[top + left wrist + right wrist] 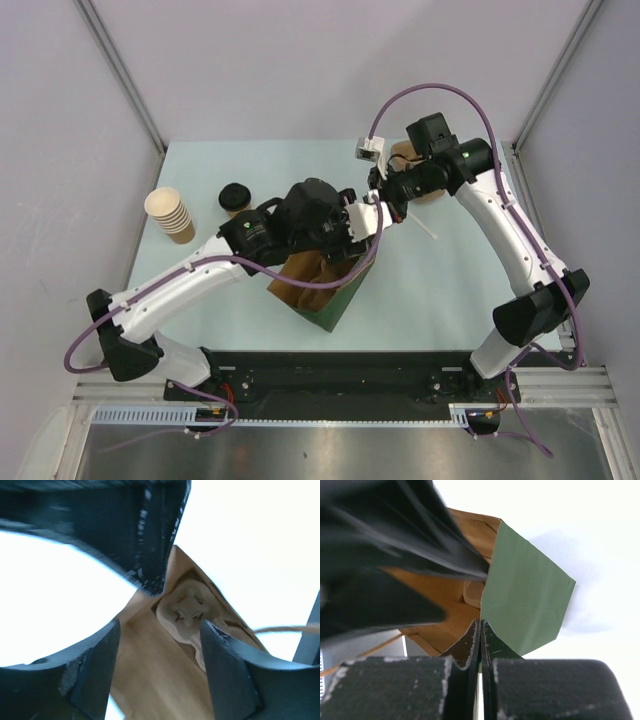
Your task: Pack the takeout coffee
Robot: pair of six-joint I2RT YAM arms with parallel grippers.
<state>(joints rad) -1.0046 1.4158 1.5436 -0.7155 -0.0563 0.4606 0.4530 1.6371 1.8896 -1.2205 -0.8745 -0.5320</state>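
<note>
paper bag (pixel 330 300): middle of the counter (pixel 430 290), near the front
takeout coffee (pixel 235 197): behind the bag, to its left
cup stack (pixel 170 215): just left of the coffee

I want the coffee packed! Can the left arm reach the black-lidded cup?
Probably yes. The coffee cup stands in the open, with nothing covering it. The left hand is open over the bag, so it must swing back first.

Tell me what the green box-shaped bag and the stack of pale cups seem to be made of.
The green box-shaped bag looks like paper: matte green outside, plain brown inside, holding crisp folded edges. The stack of pale cups looks like matte paper or thin card, ridged where the rims nest; whether there is any coating cannot be told.
</note>
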